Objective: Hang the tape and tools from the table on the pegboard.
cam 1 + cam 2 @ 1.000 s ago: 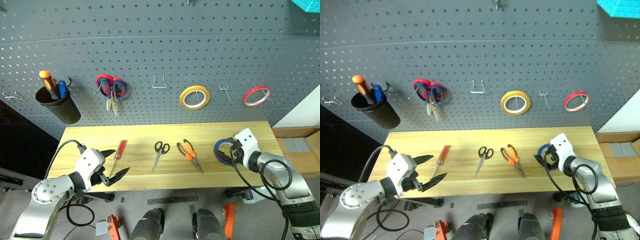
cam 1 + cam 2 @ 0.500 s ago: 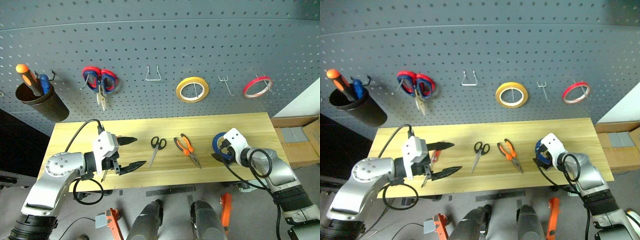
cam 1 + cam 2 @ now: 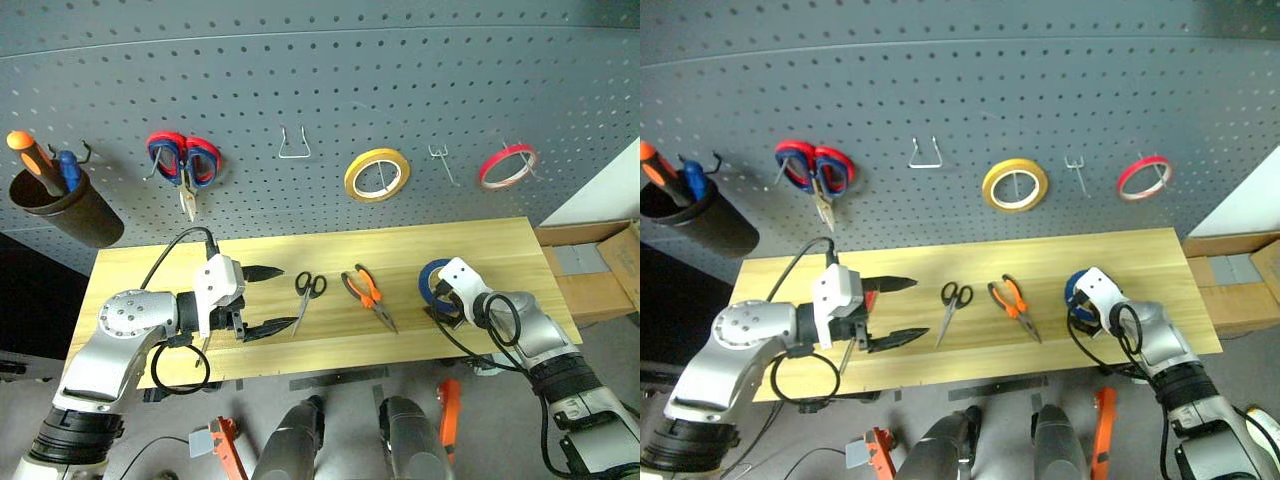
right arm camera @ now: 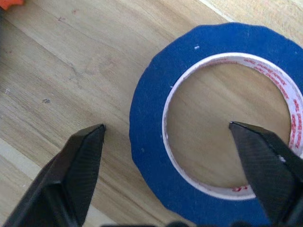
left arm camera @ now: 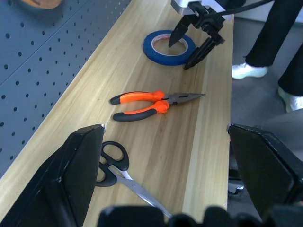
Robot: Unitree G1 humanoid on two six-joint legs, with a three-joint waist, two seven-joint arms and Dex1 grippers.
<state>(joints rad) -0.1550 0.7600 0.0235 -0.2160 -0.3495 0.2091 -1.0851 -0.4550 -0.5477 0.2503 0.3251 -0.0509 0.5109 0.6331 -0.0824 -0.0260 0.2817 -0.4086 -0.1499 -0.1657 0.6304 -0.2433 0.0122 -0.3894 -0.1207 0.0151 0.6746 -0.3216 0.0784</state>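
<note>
We see the right gripper [image 5: 194, 39] spread astride the blue tape's [image 5: 168, 47] wall, left gripper [image 3: 272, 298] spread by the screwdriver [image 3: 866, 303]; pliers [image 3: 366, 294] and scissors [image 3: 306, 294] lie between.

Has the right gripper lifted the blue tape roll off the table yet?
No. The blue tape roll lies flat on the table, with the right gripper straddling its rim, one fingertip inside the ring and one outside.

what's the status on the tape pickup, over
Right gripper open, straddling the blue tape's rim on the table. Left gripper open, empty. Nothing blocking.
</note>
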